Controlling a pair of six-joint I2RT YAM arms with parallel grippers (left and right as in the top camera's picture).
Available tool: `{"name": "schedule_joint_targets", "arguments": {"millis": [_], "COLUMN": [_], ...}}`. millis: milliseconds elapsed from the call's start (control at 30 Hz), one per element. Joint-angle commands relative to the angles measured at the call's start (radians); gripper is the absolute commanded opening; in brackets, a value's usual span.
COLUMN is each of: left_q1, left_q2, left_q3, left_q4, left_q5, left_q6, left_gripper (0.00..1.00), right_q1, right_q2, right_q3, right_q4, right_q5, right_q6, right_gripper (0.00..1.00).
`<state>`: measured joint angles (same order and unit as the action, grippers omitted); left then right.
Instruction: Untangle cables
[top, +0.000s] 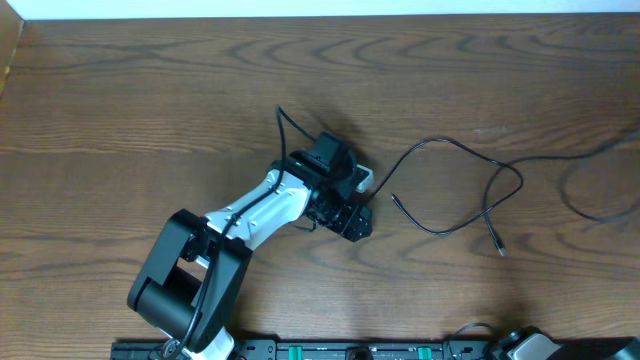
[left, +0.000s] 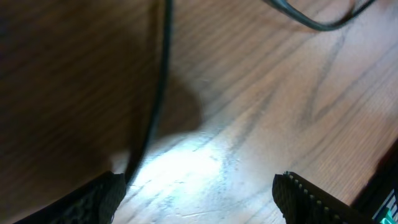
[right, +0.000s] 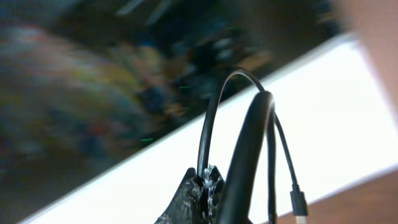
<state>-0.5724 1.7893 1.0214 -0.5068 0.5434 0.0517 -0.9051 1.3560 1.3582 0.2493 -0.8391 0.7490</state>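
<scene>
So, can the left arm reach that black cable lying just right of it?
Probably yes: the left gripper is open close beside the black cable, nothing covering it.

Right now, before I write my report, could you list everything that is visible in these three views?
looped cable: one, black, lying on the table right of centre.
edge cable: one, black, curving off the table's right edge.
centre cable: the looped cable again, black, running beside one finger of the left gripper.
held cable: one, black, with a plug, arching up from the right gripper.
table: one, brown wood.
left gripper: open, low over the table centre.
right gripper: apparently shut on the held cable.
</scene>
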Motion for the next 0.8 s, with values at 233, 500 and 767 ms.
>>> {"name": "schedule_joint_targets", "arguments": {"millis": [233,500,767], "left_q1": [-0.045,-0.046,-0.069], "left_q2": [0.002,0.002,0.002], "left_q3": [0.0,0.0,0.0], "left_q4": [-0.003,-0.01,-0.015], "left_q5": [-0.006,-0.006,-0.006], "left_q6": [-0.005,-0.036,-0.057], "left_gripper": [0.81,0.81,0.82], "right_q1": [-0.141,-0.147,-0.148], "right_q2": [0.134,0.307,0.457], "right_q3": [0.009,0.009,0.009], "right_q4": [-0.203,-0.3,-0.492], "right_q5": [0.505,0.593,0.78], "right_q6": [-0.348,-0.489,-0.489], "right_gripper": [0.01,0.01,0.05]}}
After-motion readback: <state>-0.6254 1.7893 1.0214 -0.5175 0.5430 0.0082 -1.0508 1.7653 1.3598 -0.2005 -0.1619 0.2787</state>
